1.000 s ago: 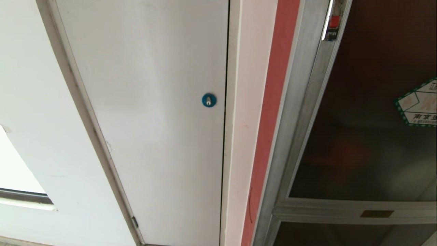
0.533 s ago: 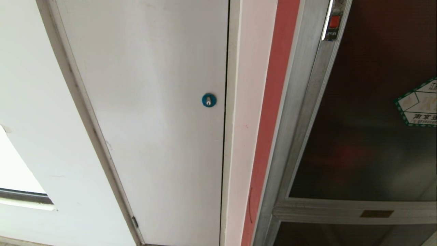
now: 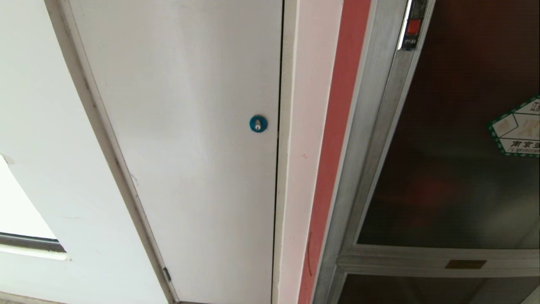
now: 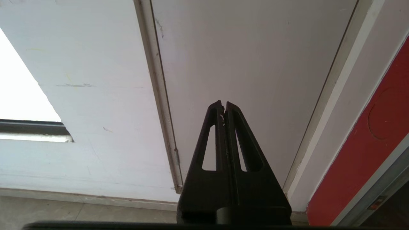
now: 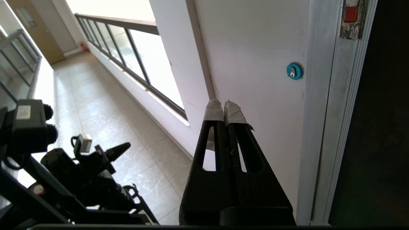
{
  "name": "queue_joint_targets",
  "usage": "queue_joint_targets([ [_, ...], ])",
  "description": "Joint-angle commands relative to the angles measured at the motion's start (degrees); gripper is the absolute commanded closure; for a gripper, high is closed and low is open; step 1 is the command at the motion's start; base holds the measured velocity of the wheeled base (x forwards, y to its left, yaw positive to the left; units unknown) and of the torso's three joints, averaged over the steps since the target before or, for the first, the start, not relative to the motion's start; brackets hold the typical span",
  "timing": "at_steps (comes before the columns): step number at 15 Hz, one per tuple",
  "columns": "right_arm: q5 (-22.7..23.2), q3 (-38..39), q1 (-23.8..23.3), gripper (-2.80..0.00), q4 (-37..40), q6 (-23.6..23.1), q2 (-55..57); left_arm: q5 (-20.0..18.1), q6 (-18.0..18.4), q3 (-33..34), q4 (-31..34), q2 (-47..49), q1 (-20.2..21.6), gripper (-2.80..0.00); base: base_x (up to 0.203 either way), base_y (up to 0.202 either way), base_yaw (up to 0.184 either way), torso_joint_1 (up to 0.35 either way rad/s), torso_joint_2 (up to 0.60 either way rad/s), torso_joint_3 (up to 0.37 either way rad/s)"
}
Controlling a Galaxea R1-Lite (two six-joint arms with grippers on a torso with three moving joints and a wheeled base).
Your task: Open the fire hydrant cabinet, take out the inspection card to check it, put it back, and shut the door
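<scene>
Door (image 3: 455, 139): shut, at the right of your head view.
Latch (image 5: 351, 14): red, on the frame's left upright.
Right gripper (image 5: 224, 107): fingers together, empty, short of the latch.
Left gripper (image 4: 223, 107): fingers together, parked low.
Tip: steer the right tips onto the latch squarely.

Daylight fills all three views, soft and even on the white door (image 3: 185, 147). It comes from the window opening (image 5: 150, 54) along the corridor, blown out to pure white in both wrist views. The dark tinted glass (image 3: 455, 169) stays dim, with faint murky reflections. Straight frame lines bow towards the head view's edges. The black fingers (image 4: 235, 137) read as near silhouettes.
</scene>
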Motion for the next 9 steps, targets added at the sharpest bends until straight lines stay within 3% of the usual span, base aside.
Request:
queue_joint_targets([
  [1,0.15,-2.82,1.93,0.0,-0.01,0.55,5.46,0.0,0.0,0.35,0.04,-0.01,0.05,0.0,0.0,0.0,0.0,0.0,0.0,0.0],
  [4,-4.1,-6.15,8.63,0.0,-0.17,0.6,10.49,0.0,0.0,0.35,-0.04,-0.01,0.05,0.0,0.0,0.0,0.0,0.0,0.0,0.0],
  [7,-17.08,-9.97,18.61,0.0,-0.32,0.16,16.36,0.0,0.0,0.35,0.04,-0.01,0.04,0.0,0.0,0.0,0.0,0.0,0.0,0.0],
  [9,-24.56,-13.49,22.0,0.0,-1.34,-0.53,20.24,0.0,0.0,0.35,-0.04,-0.01,0.05,0.0,0.0,0.0,0.0,0.0,0.0,0.0],
])
